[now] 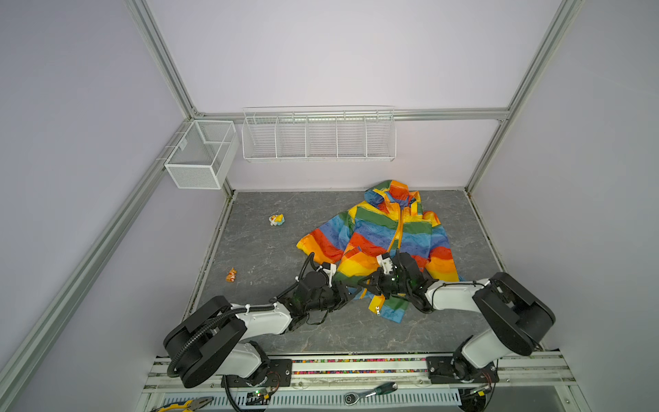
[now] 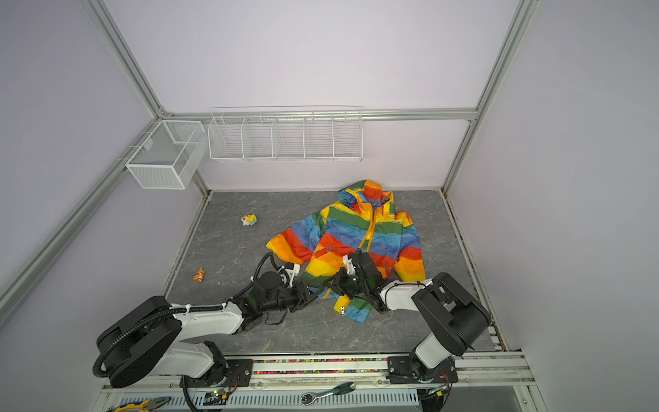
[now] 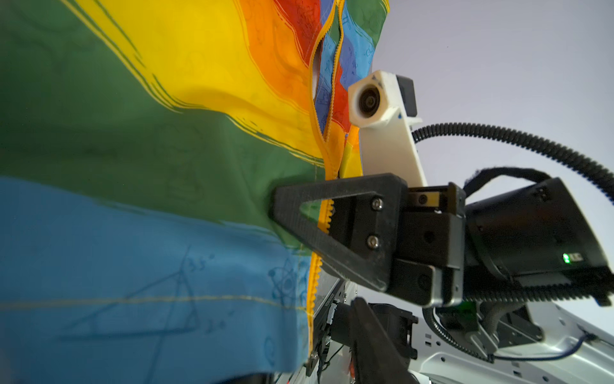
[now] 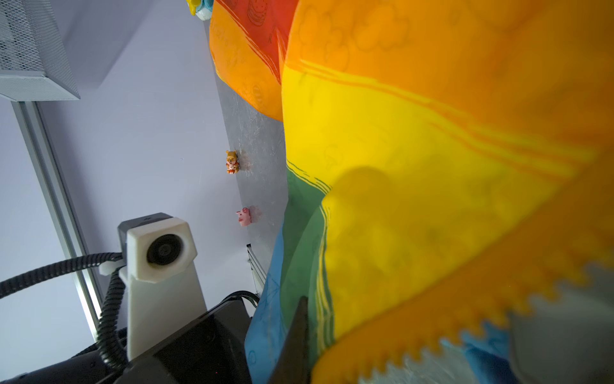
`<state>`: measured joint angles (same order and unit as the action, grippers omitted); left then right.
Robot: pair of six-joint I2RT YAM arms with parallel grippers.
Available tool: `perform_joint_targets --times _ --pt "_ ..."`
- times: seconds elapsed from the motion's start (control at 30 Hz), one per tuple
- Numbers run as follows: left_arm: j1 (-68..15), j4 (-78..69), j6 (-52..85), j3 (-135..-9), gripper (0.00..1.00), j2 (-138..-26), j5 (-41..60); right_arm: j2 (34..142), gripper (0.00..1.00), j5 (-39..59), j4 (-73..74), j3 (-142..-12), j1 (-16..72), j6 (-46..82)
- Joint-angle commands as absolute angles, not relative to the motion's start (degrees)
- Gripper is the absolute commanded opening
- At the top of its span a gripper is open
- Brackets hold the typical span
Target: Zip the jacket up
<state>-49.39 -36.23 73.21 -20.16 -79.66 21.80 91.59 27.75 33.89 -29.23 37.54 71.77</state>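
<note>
The rainbow-striped jacket (image 1: pixel 385 228) (image 2: pixel 356 228) lies front up at the right of the grey table, hood toward the back wall. Its orange zipper (image 1: pixel 397 232) runs down the middle, and the lower front hangs apart. My right gripper (image 1: pixel 364 283) (image 2: pixel 331 280) is shut on the jacket's green stripe at the zipper tape. One of its fingers (image 3: pixel 349 184) shows in the left wrist view. My left gripper (image 1: pixel 352 290) (image 2: pixel 313 291) faces it at the hem, open. One finger (image 3: pixel 368 332) stands clear of the blue hem edge. A metal zipper pull (image 1: pixel 377 310) sits on the loose lower flap.
A yellow duck toy (image 1: pixel 276 219) and an orange bear figure (image 1: pixel 231 275) lie on the table's left side. A pink pig figure (image 4: pixel 244 216) stands near the bear. Two white wire baskets (image 1: pixel 203 153) (image 1: pixel 317 133) hang on the walls. A ratchet (image 1: pixel 371 392) lies on the front rail.
</note>
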Motion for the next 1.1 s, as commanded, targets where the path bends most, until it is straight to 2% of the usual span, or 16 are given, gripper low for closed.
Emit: perform_joint_targets --times 0.0,0.2,0.37,0.53,1.07 --pt "-49.92 -39.04 72.95 -21.82 0.34 -81.6 24.2 94.88 0.07 30.22 43.45 -27.79 37.17 71.95" --pt "-50.36 -43.26 73.83 -21.57 0.29 -84.8 25.21 98.17 0.07 31.22 48.76 -27.34 37.14 72.99" --pt "-50.36 -41.77 73.48 -21.53 0.26 -84.56 24.57 97.07 0.07 30.93 46.37 -27.13 37.1 71.36" --pt "-50.36 -41.17 73.83 -21.22 0.3 -84.75 23.73 94.56 0.07 30.26 42.24 -26.66 37.16 68.3" --pt "-50.35 -46.75 75.54 -19.42 0.3 -87.19 24.06 90.88 0.07 29.49 35.71 -25.93 37.2 61.48"
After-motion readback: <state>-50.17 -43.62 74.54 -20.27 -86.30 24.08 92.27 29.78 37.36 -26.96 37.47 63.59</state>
